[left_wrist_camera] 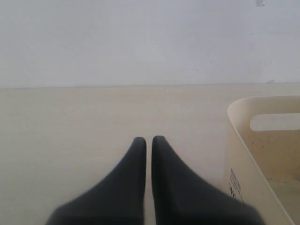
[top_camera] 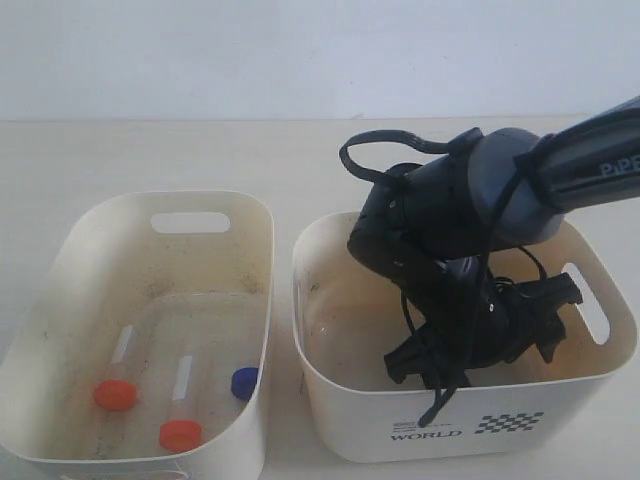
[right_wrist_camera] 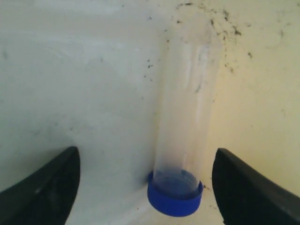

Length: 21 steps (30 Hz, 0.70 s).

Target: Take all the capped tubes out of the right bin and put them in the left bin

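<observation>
Now, inside the right bin, lower right of the exterior frame, the right gripper gapes empty astride the blue-capped tube, lying lengthwise ahead, cap nearest.

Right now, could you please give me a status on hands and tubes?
Right hand open, straddling a blue-capped tube in the right bin. Left hand shut over the table. Three other tubes in the left bin. Nothing blocking.
</observation>
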Each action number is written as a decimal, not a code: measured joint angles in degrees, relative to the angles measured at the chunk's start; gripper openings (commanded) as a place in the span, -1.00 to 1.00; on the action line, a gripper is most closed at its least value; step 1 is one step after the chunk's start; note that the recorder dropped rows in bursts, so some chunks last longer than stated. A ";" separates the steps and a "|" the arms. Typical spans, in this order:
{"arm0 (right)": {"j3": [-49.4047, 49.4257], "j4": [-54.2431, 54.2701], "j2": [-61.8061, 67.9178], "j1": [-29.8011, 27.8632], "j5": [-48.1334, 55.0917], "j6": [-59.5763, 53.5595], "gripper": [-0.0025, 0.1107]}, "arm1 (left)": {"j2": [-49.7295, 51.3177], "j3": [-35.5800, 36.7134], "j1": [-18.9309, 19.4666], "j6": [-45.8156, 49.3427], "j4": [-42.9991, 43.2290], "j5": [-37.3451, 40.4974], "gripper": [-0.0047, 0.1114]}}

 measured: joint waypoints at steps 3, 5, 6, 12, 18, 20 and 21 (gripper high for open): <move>0.00 -0.22 0.33 0.00 0.13 -0.10 0.19 | 0.00 0.00 0.00 0.00 0.00 0.00 -0.84; -0.10 -0.34 0.84 0.00 0.16 -0.10 -0.03 | 0.00 0.00 0.00 0.00 0.00 0.00 -0.84; -0.10 -0.58 1.08 0.00 0.29 -0.10 -0.12 | 0.00 0.00 0.00 0.00 0.00 0.00 -0.84; 0.24 -2.82 3.14 -0.29 2.78 0.29 -0.55 | 0.00 0.00 0.00 0.00 0.00 0.00 -0.84; 0.24 -2.94 3.14 -0.29 2.78 0.91 -0.63 | 0.00 0.00 0.00 0.00 0.00 0.00 -0.84; 0.24 -2.94 3.14 -0.29 2.78 0.91 -0.63 | 0.00 0.00 0.00 0.00 0.00 0.00 -0.84; 0.24 -2.98 3.14 -0.29 2.89 0.91 -0.63 | 0.00 0.00 0.00 0.00 0.00 0.00 -0.84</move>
